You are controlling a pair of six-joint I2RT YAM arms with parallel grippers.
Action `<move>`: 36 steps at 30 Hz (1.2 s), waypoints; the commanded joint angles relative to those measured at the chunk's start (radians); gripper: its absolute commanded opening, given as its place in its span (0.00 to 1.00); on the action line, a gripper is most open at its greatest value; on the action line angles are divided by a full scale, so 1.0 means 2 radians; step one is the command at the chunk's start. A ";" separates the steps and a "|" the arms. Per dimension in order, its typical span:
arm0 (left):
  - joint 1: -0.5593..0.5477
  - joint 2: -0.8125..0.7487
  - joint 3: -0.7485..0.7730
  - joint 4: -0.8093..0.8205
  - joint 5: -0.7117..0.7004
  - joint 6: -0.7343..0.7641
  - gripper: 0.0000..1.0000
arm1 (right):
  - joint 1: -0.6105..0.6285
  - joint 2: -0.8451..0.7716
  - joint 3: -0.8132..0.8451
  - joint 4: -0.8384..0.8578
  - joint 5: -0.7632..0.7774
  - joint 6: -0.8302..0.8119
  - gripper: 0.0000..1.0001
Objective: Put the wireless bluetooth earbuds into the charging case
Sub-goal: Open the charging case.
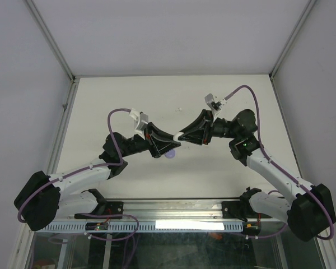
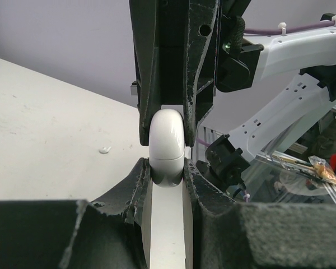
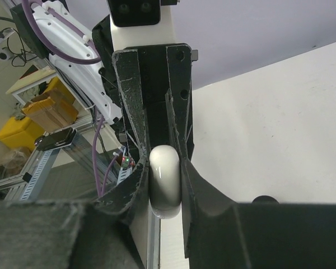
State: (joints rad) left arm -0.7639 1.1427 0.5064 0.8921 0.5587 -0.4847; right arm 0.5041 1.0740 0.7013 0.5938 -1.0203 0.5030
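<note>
Both arms reach in over the middle of the desk (image 1: 129, 95) and meet nose to nose above it, the left arm (image 1: 84, 174) coming from one side and the right arm (image 1: 274, 168) from the other. Between them, held up off the surface, is the charging case (image 2: 167, 137), a smooth white rounded shell with a fine seam running across it.

The left jaws are pinching the case on the half below that seam, one black finger pressed flat to each side. The right jaws come at it from the opposite end and close over the other half. From the right wrist camera both of their fingers look to be touching the shell, though the fit is so tight that I can't be fully sure how firmly they bite. The lid looks closed, and nothing of the inside shows.

Out on the bare desk, well apart from the case, lies a tiny white piece (image 2: 105, 149) that may be one of the earbuds; it is too small to make out its shape. Directly under the joined jaws, resting on the desk, a small round lavender thing (image 1: 169, 153) peeks out, only its upper edge hidden by the left arm's black fingers.
</note>
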 commanded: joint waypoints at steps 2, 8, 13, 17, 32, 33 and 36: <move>0.005 0.004 0.009 0.041 -0.009 -0.027 0.23 | -0.001 -0.008 0.011 0.042 -0.001 0.007 0.07; 0.003 0.023 0.006 0.080 -0.007 -0.054 0.32 | 0.004 -0.002 0.004 0.068 -0.001 0.023 0.05; 0.001 0.033 0.011 0.092 -0.002 -0.059 0.33 | 0.007 0.001 0.002 0.073 0.001 0.023 0.04; 0.000 0.036 0.011 0.097 -0.005 -0.060 0.33 | 0.012 0.004 0.002 0.074 0.000 0.022 0.04; -0.002 0.033 0.006 0.091 0.004 -0.030 0.00 | 0.017 -0.002 0.013 0.020 0.009 -0.017 0.17; -0.003 0.030 0.006 0.081 0.008 -0.017 0.00 | 0.017 -0.006 0.014 0.009 0.014 -0.026 0.19; -0.002 0.015 0.004 0.058 0.030 0.030 0.00 | 0.017 -0.014 0.016 -0.020 0.030 -0.048 0.26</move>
State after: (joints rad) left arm -0.7650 1.2221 0.5060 1.0283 0.5682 -0.5552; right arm 0.5262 1.0855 0.7010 0.6239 -0.9981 0.4831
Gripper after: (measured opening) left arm 0.249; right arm 0.242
